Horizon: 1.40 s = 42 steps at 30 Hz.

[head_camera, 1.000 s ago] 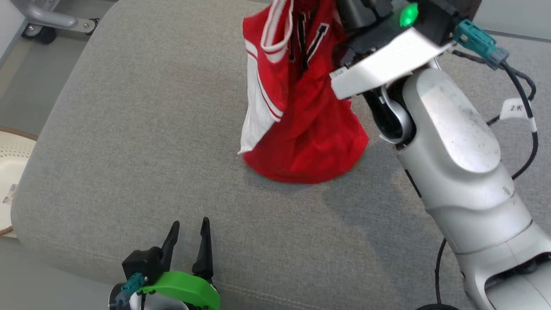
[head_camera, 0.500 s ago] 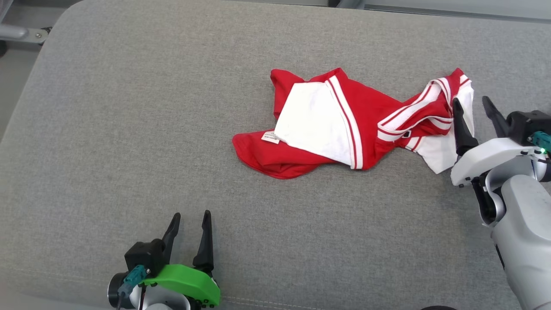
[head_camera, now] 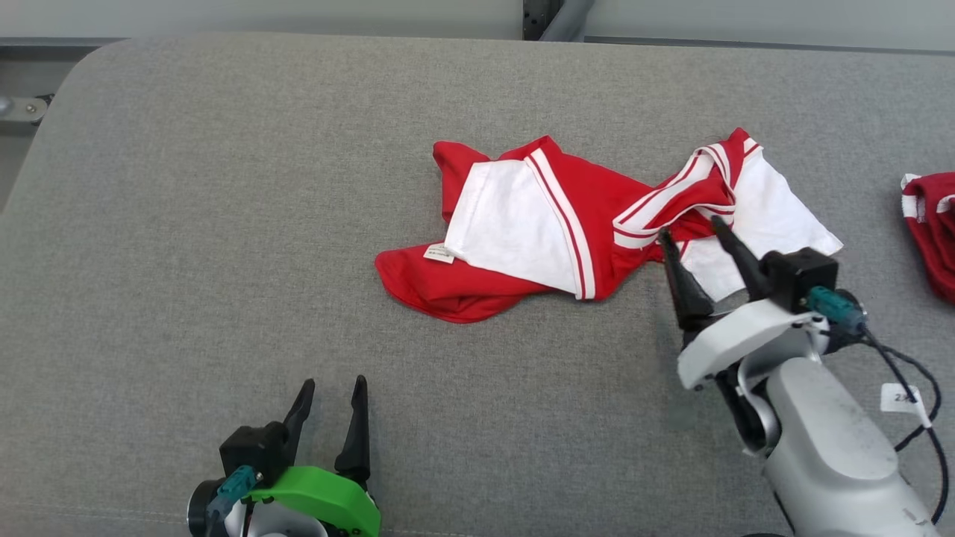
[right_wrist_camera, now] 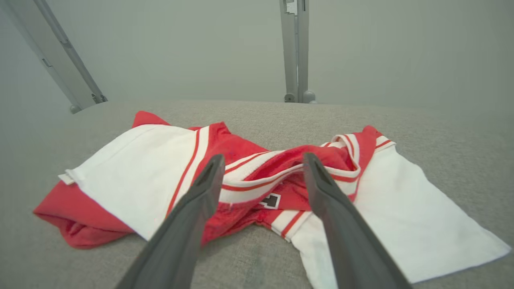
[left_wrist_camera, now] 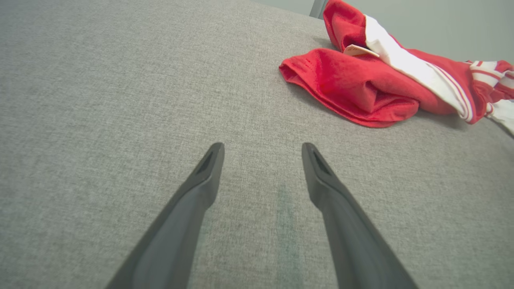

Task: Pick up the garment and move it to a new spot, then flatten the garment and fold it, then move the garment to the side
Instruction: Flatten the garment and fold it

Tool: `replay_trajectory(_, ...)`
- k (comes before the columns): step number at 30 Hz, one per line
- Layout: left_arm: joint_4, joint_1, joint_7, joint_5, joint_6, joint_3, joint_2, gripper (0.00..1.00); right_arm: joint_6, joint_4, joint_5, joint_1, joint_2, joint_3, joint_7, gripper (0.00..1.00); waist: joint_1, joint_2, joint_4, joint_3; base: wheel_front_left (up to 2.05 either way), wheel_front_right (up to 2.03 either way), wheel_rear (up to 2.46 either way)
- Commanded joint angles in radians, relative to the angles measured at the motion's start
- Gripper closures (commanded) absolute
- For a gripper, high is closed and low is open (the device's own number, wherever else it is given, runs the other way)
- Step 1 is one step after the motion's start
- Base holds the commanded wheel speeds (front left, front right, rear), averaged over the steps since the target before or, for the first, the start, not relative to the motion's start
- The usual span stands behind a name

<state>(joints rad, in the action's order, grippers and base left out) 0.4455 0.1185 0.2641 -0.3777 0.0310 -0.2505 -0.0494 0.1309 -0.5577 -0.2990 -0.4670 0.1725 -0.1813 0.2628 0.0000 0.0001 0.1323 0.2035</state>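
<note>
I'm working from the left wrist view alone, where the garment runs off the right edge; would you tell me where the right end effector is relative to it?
Observer: The right end effector is open, its tips at the near edge of the garment, by the bunched striped trim; it grips nothing that I can see.
Operator: Thank you. Is anything else on the cushion beyond the garment's right end?
Observer: Yes, a second red-and-white cloth item lies apart from it, at the head view's right edge.
</note>
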Motion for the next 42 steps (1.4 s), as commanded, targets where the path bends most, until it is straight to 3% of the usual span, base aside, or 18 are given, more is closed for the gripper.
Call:
replay_trajectory(1,0.003,-0.005,0.0,-0.006,0.004,-0.004,-0.003,0.0,0.0,0.018,-0.027,0.021,-0.008,-0.067,0.002,0.0,0.0,-0.0001,0.005,-0.005,0.0,0.0,0.0)
replay_trajectory(5,0.005,-0.01,0.0,-0.021,0.002,-0.015,-0.003,0.0,-0.001,0.016,-0.049,0.024,-0.009,-0.187,0.002,0.0,0.0,-0.0001,0.027,-0.001,0.0,0.0,0.0)
replay_trajectory(11,0.01,-0.021,0.0,-0.036,-0.004,-0.023,-0.003,0.0,-0.001,-0.058,-0.068,0.005,-0.005,-0.277,0.002,0.0,0.0,-0.0001,0.063,0.006,0.0,0.0,0.0)
replay_trajectory(22,-0.004,-0.011,0.0,-0.069,-0.011,-0.044,-0.003,0.0,-0.001,-0.151,0.064,-0.042,0.015,-0.299,0.002,0.0,0.0,-0.0001,0.079,0.032,0.0,0.0,0.0)
replay_trajectory(23,-0.003,-0.005,0.0,-0.071,-0.011,-0.046,-0.003,0.0,-0.001,-0.158,0.072,-0.046,0.012,-0.295,0.002,0.03,0.0,-0.0001,0.079,0.034,0.0,0.0,0.0)
replay_trajectory(24,-0.004,0.0,0.0,-0.071,-0.011,-0.047,-0.003,0.0,-0.001,-0.165,0.087,-0.051,0.013,-0.29,0.002,0.22,0.0,-0.0001,0.08,0.036,0.0,0.0,0.0)
replay_trajectory(25,-0.005,0.004,0.0,-0.071,-0.012,-0.048,-0.003,0.0,-0.001,-0.168,0.094,-0.054,0.01,-0.285,0.002,0.53,0.0,-0.0001,0.08,0.038,0.0,0.0,0.0)
replay_trajectory(27,-0.007,0.007,0.0,-0.072,-0.013,-0.048,-0.003,0.0,-0.001,-0.172,0.105,-0.06,0.003,-0.277,0.002,1.0,0.0,-0.0001,0.081,0.041,0.0,0.0,0.0)
replay_trajectory(34,-0.004,-0.003,0.0,-0.063,-0.006,-0.036,-0.003,0.0,-0.001,-0.128,0.101,-0.041,0.013,-0.246,0.002,1.0,0.0,-0.0001,0.063,0.035,0.0,0.0,0.0)
replay_trajectory(42,0.003,-0.005,0.0,-0.048,0.002,-0.012,-0.003,0.0,-0.001,0.037,0.11,0.038,0.063,-0.21,0.002,1.0,0.0,-0.0001,-0.026,-0.002,0.0,0.0,0.0)
